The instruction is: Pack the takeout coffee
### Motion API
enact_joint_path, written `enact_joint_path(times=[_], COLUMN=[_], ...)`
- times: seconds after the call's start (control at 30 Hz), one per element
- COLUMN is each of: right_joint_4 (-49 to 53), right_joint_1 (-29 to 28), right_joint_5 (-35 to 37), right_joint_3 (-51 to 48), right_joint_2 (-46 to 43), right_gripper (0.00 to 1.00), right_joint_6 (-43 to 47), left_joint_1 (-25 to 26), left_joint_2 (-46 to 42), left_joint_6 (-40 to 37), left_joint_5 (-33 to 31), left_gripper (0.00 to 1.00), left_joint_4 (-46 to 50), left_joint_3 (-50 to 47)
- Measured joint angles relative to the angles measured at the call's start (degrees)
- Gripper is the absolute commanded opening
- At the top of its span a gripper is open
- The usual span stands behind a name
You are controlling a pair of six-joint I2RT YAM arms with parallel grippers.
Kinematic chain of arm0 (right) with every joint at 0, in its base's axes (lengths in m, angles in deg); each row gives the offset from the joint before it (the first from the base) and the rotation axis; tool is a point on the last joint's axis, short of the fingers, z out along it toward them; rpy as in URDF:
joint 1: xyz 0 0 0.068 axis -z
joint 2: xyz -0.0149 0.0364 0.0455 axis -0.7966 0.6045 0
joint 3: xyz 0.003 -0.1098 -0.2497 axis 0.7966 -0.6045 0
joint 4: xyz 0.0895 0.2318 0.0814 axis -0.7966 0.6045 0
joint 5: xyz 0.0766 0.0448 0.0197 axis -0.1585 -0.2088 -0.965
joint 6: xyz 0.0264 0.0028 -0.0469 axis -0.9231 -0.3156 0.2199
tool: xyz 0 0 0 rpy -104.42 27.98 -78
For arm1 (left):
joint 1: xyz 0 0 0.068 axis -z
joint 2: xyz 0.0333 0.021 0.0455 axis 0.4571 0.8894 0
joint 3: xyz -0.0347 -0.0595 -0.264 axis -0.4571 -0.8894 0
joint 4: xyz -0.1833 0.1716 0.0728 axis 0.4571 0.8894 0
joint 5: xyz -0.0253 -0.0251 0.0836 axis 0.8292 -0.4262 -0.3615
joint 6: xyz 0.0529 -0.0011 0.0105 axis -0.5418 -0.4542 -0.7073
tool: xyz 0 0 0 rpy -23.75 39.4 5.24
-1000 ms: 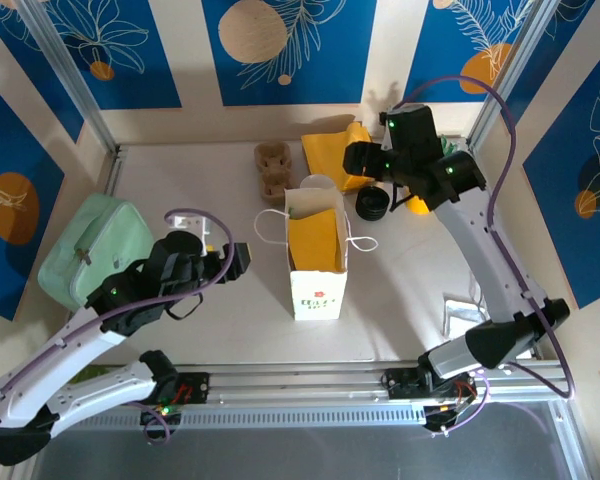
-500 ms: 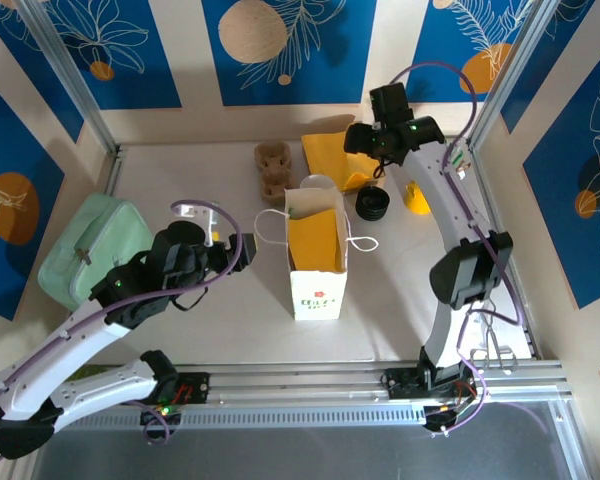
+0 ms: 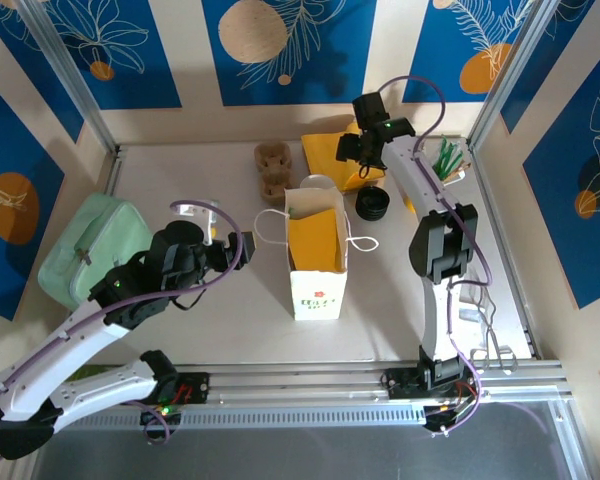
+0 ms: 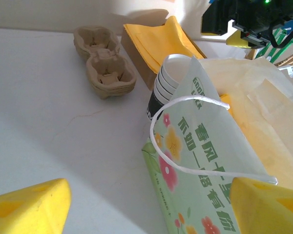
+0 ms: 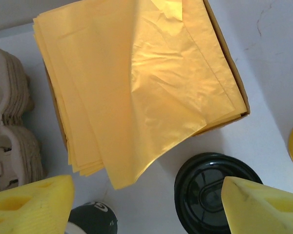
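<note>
Left pincer [image 4: 147, 207] wide open, empty, just left of paper bag [image 3: 317, 255]; right pincer [image 5: 146, 204] wide open, empty, over yellow napkins [image 5: 136, 83] behind bag; black lid pile [image 3: 371, 205] right of bag; takeout coffee's spot can't tell

Looking steeply down from high above and behind the arm bases, facing the far wall, taking in the whole table [image 3: 230, 310] from a distance. Riding low on the left wrist, peering out between the tips of the left gripper [image 4: 149, 204], facing far and rightward, sitting close against the paper bag [image 4: 205, 161], also catching the pulp cup carriers [image 4: 105, 68] and the yellow sheets [image 4: 156, 41] beyond. Hanging on the right wrist, pointing straight down past the right gripper [image 5: 146, 195], hovering close over those yellow sheets and the black lids [image 5: 212, 190]. Sharing the sheets and carriers across all three; sharing the bag between the overhead and left-wrist views.
</note>
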Motion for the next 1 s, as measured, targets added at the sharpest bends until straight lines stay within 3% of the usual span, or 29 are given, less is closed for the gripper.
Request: enact_joint_path(times=[1.0], right_joint_4=[1.8], right_joint_1=[1.6], right_joint_5=[-2.2], right_joint_3=[25.1], right_joint_2=[26.1], right_gripper=[0.63], right_joint_6=[1.9], left_joint_1=[0.0], left_joint_2=[-0.1], left_joint_6=[0.0], left_joint_5=[-0.8], left_gripper=[0.85], left_joint_4=[0.5], left_joint_3=[0.0])
